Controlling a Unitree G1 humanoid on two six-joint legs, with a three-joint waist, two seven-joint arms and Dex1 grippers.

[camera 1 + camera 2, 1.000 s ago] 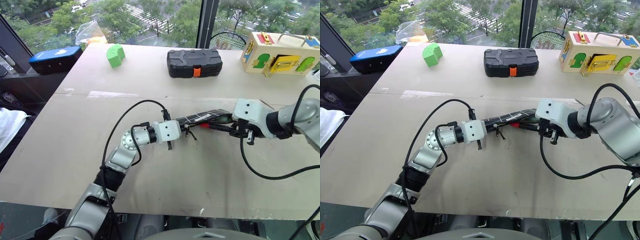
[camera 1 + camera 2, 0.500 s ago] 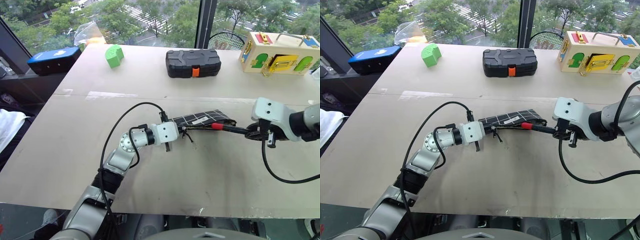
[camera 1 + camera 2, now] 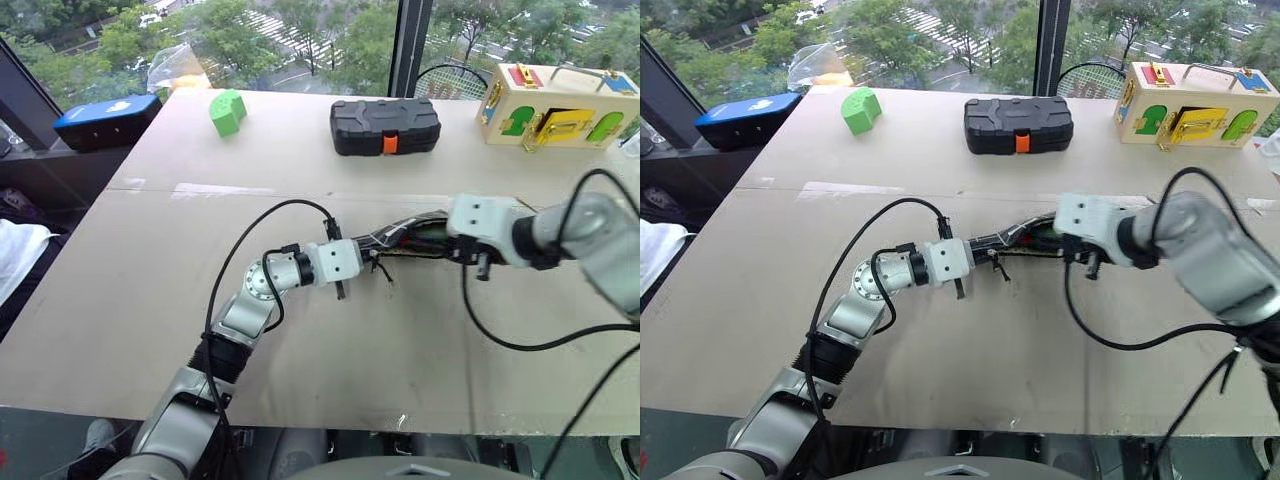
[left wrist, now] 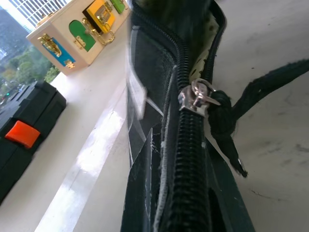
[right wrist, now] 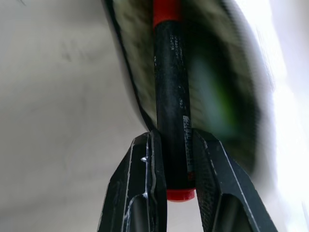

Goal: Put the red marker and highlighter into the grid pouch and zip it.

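The grid pouch (image 3: 405,235) lies in the middle of the table with its mouth spread open toward my right arm. My left gripper (image 3: 365,262) is shut on the pouch's left end, right by the zipper pull (image 4: 198,96) and its black cord. My right gripper (image 5: 174,137) is shut on the black barrel of the red marker (image 5: 171,87). The marker's red cap points into the pouch's open mouth, and its red end sticks out behind the fingers. The highlighter (image 5: 219,96) shows as a green blur inside the pouch.
At the back of the table stand a black hard case (image 3: 385,126), a green block (image 3: 229,110) and a wooden latch box (image 3: 560,105). A blue object (image 3: 108,117) sits on the ledge at the far left. Black cables loop off both arms.
Half a second ago my right gripper held the marker out to the right of the pouch. It has since moved left, bringing the cap into the pouch's mouth. The left gripper has moved slightly to the right.
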